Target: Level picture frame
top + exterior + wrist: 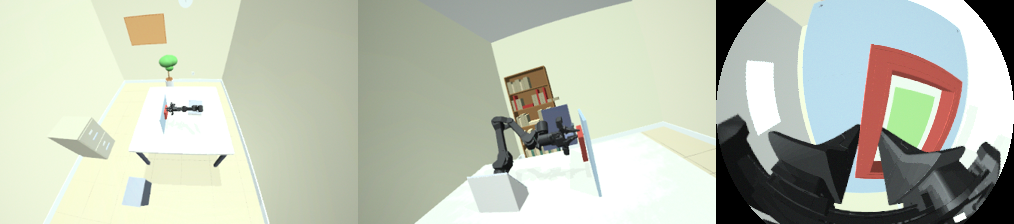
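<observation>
The hand [870,156] pinches the red frame [905,106] on the pale panel [589,154]; only the outside view shows the bookcase [529,101], probably beyond the worktop [644,180].

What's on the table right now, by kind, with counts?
Arms: 1, its gripper shut on the frame
Red picture frames: 1
Pale blue wall panels: 1
Grey base blocks: 1
Total: 4

Pale green walls [56,56]; tiled cream floor [180,180], white table [180,139], bookshelf [529,101], filing cabinet [84,137], potted plant [168,64]
</observation>
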